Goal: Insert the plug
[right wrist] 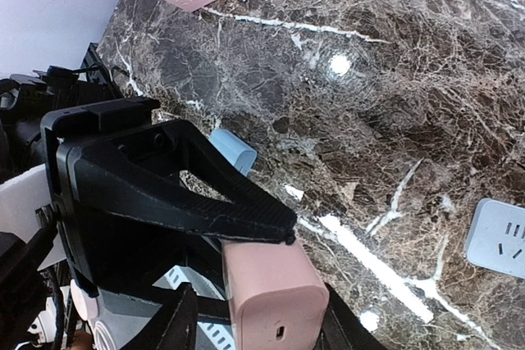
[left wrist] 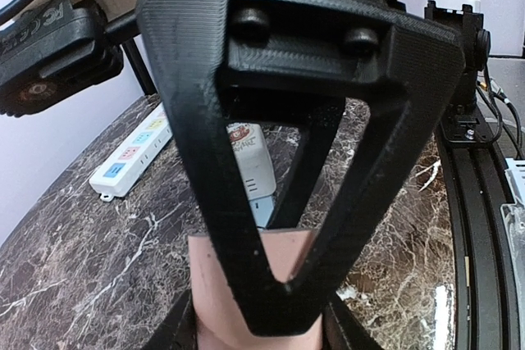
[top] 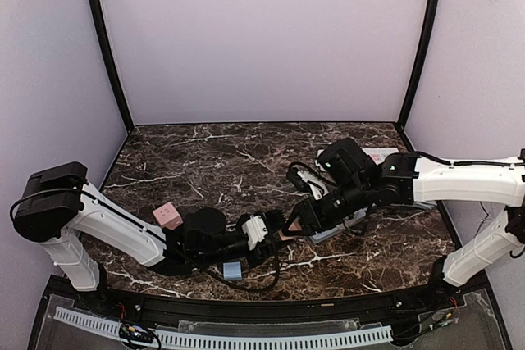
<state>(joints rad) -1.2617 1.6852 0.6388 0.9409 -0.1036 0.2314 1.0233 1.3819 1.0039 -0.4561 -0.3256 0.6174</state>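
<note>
A pink plug (top: 286, 235) hangs between the two arms near the table's front centre. My left gripper (left wrist: 258, 317) is shut on the pink plug (left wrist: 217, 284). My right gripper (right wrist: 262, 305) straddles the other end of the pink plug (right wrist: 275, 284), whose small port faces that camera. One of its fingers (right wrist: 336, 317) lies against the plug. The other finger (right wrist: 176, 317) stands a narrow gap off it. A white power strip (left wrist: 135, 157) with coloured sockets lies beyond the plug.
A pink cube socket (top: 167, 215) sits at the front left, beside the left arm. A light blue plug (top: 232, 270) lies under the left wrist. A grey-blue adapter (right wrist: 499, 238) rests on the marble, and a white adapter (left wrist: 250, 165) stands behind the plug.
</note>
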